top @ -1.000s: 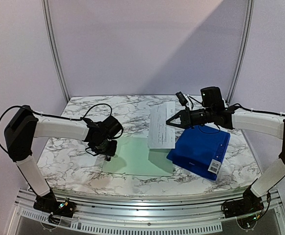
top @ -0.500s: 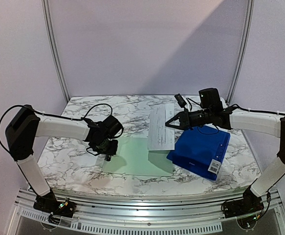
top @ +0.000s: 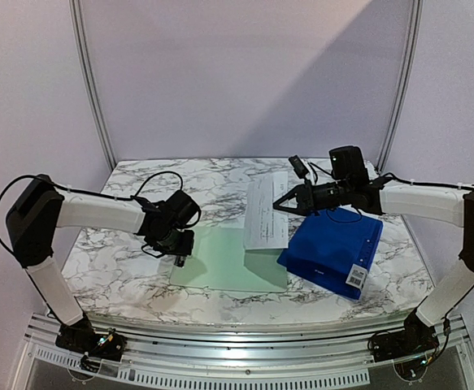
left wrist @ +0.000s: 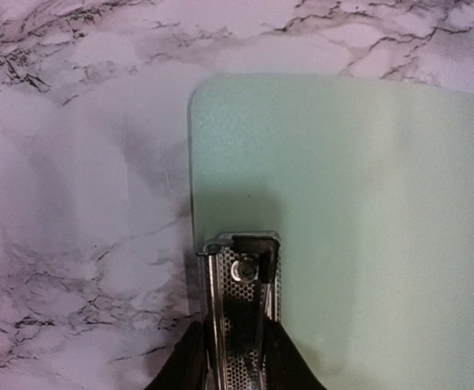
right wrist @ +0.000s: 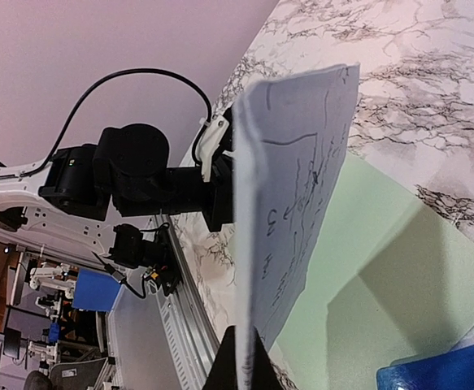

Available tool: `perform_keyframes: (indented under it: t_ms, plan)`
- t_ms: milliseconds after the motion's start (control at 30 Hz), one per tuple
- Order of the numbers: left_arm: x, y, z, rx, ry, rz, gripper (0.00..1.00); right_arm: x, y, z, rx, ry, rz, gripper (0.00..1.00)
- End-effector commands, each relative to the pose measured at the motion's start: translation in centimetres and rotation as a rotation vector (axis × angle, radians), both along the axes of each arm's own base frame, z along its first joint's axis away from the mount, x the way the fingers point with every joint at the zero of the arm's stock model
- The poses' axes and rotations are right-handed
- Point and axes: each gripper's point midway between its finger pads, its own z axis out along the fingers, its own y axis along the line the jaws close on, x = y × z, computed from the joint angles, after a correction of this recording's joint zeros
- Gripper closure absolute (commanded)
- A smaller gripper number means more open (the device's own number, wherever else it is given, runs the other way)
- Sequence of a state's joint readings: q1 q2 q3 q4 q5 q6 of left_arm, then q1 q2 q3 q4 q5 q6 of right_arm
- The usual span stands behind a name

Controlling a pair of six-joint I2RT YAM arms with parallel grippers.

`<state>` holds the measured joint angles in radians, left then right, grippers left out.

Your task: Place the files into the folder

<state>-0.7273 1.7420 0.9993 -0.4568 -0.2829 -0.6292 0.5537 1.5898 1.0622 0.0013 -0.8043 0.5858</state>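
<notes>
The large file sheet looks pale green and lies flat on the table's middle. My left gripper is part open, its tips down on the sheet's left edge; in the left wrist view the fingers are a little apart on the sheet. My right gripper is shut on the smaller printed slip and holds it raised, tilted, above the sheet's right part. In the right wrist view the slip slants up from my gripper, its written side in view. The blue folder lies closed at the right, its barcode sticker at the near corner.
The marble table ends in a metal rail at the near side. Purple walls with two upright poles close the back. The left arm shows beyond the slip in the right wrist view.
My right gripper has moved a little to the left with the slip. My left gripper has shifted slightly and stays on the sheet's edge.
</notes>
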Motion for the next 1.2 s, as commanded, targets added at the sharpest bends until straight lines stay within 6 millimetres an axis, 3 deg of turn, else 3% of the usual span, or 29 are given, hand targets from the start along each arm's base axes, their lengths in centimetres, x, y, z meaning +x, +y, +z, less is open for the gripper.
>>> perform_keyframes:
  t_ms: [0,367,700,1167]
  plan:
    - [-1.5,1.4,-1.9,0.017,0.077,0.017,0.73,0.1,1.0,0.7,0.025,-0.010,0.023,1.00]
    - [-2.6,1.4,-2.7,0.003,0.129,-0.008,0.72,-0.2,1.0,0.3,0.022,-0.002,0.023,1.00]
    - [-2.9,1.2,-3.5,-0.019,0.145,-0.011,0.98,-0.4,1.1,-0.2,0.032,0.011,0.020,1.00]
    - [-2.8,0.9,-3.4,-0.038,0.143,-0.006,1.00,-2.9,6.8,1.7,0.205,0.030,0.143,1.00]
